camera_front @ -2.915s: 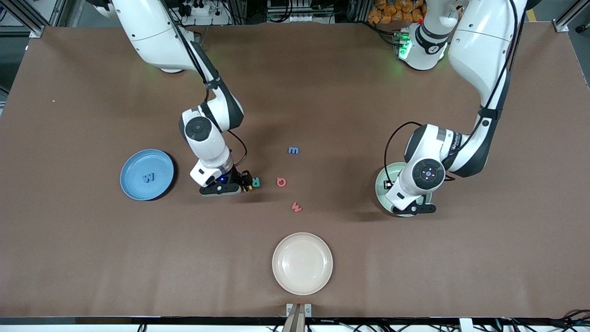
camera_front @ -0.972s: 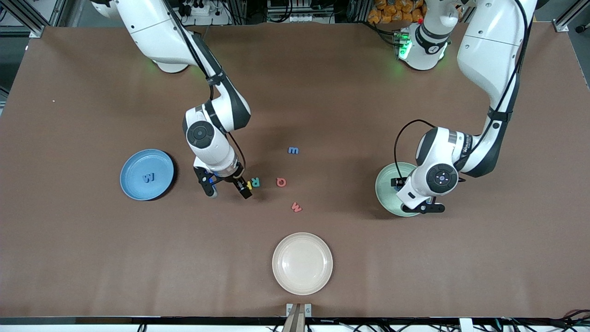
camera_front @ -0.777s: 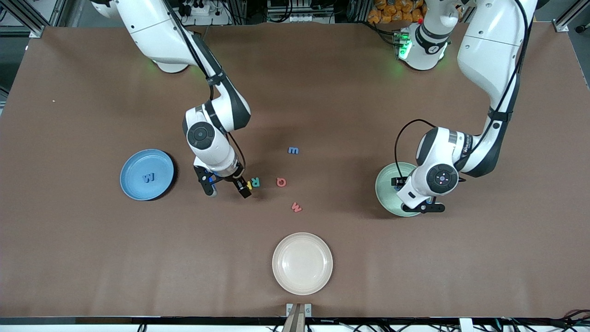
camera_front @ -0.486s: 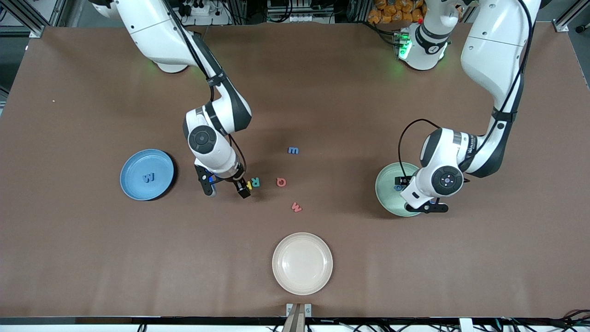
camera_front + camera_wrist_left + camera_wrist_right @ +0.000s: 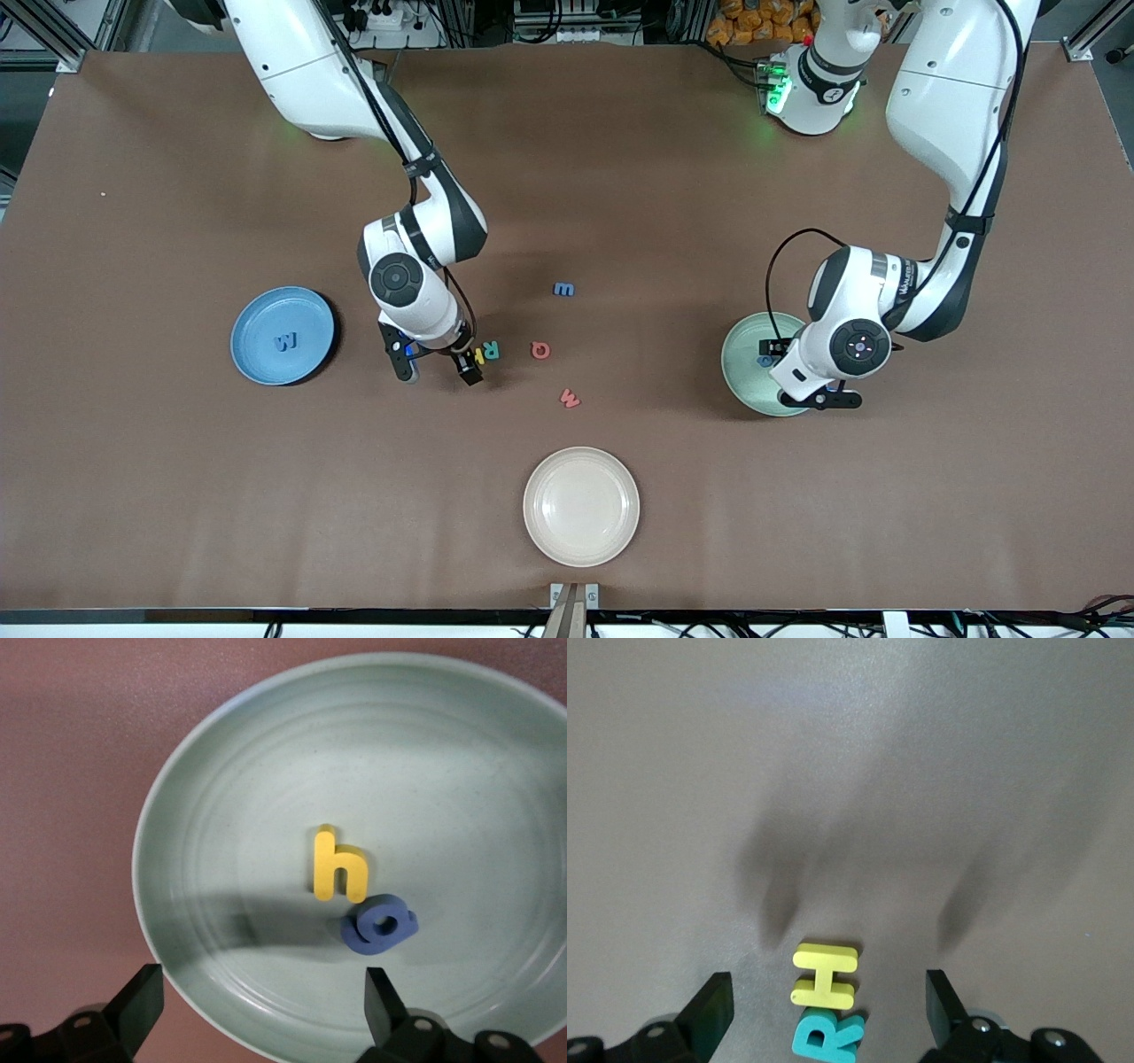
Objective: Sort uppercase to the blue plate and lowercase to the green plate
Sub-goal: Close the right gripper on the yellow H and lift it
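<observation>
While flat on table: yellow H (image 5: 824,975) | teal R (image 5: 827,1035) touching

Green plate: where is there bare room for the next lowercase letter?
The green plate holds yellow h and blue g touching near its middle; the wide ring of floor between them and the rim is bare. The open left gripper hangs over one edge.

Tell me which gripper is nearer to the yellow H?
Right. The right gripper hangs open right beside the yellow H; the left gripper is open over the green plate.
</observation>
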